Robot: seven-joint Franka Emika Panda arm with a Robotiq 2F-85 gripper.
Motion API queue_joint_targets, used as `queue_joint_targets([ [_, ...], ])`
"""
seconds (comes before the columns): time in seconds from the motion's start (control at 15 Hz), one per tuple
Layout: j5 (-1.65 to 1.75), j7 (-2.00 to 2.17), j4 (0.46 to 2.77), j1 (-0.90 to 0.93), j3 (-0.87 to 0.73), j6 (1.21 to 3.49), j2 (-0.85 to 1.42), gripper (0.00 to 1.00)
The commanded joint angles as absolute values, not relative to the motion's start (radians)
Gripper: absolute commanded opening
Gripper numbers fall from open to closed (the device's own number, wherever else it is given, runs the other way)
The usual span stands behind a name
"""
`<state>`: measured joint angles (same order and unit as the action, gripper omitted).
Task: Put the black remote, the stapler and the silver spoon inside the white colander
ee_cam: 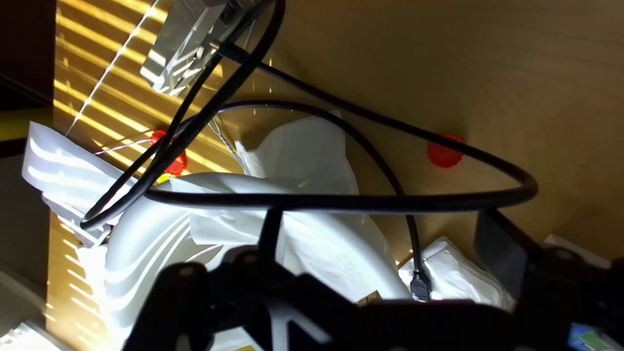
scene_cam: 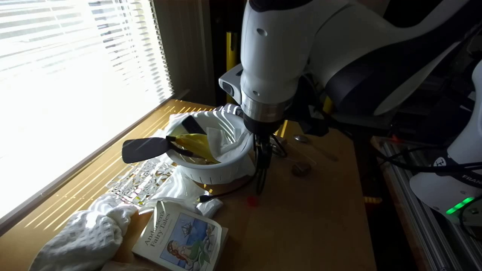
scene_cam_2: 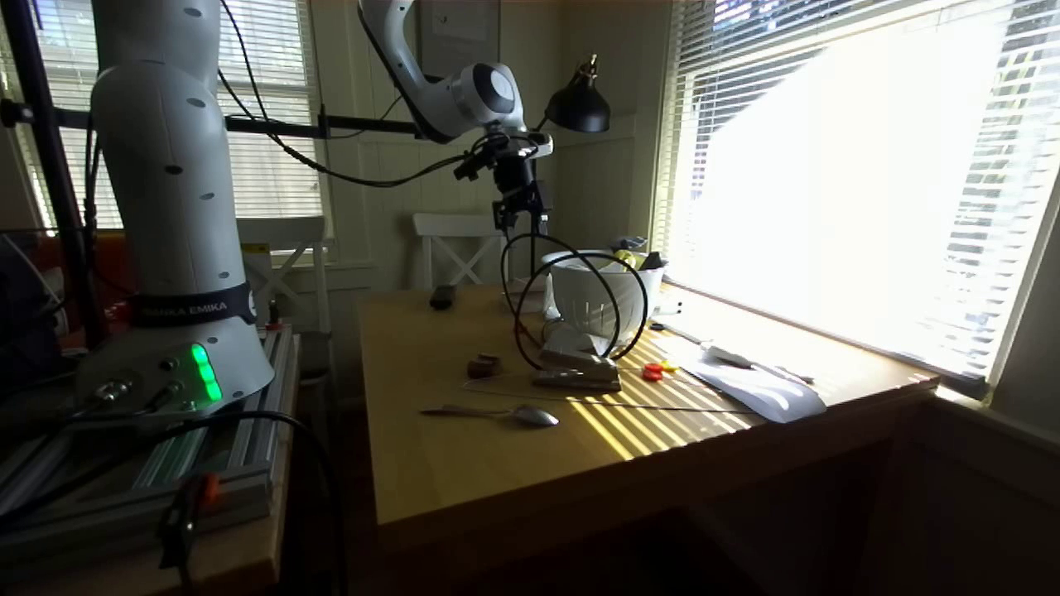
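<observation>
The white colander [scene_cam: 205, 172] stands near the window side. It also shows in an exterior view [scene_cam_2: 584, 300] and in the wrist view [ee_cam: 376, 267]. My gripper [scene_cam: 262, 165] hangs beside its rim. Its fingers [ee_cam: 380, 214] are wide apart in the wrist view. A looped black cable [ee_cam: 331, 201] runs across in front of both fingertips; I cannot tell if it touches them. The silver spoon [scene_cam_2: 530, 415] lies on the table. A grey metallic object [scene_cam_2: 580, 372], perhaps the stapler, lies near the colander. A black object [scene_cam_2: 442, 297], perhaps the remote, lies on the table's far side.
The colander holds a black spatula [scene_cam: 145, 149], a yellow item [scene_cam: 197, 145], white paper [scene_cam: 229, 145] and a dark item [scene_cam: 194, 125]. A small brown object [scene_cam_2: 483, 366] lies near the spoon. A red cap [ee_cam: 444, 151], a book [scene_cam: 184, 239] and cloth [scene_cam: 88, 233] are on the table.
</observation>
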<state>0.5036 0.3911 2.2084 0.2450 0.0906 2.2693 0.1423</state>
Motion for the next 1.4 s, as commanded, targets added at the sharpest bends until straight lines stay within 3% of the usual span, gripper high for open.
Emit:
queue_joint_targets([
  [0.0, 0.504, 0.391, 2.207, 0.234, 0.102, 2.266, 0.142, 1.00],
  [0.87, 0.527, 0.308, 2.215, 0.253, 0.129, 2.291, 0.154, 1.00],
  [1.33, 0.530, 0.239, 2.237, 0.358, 0.249, 2.543, 0.242, 1.00],
])
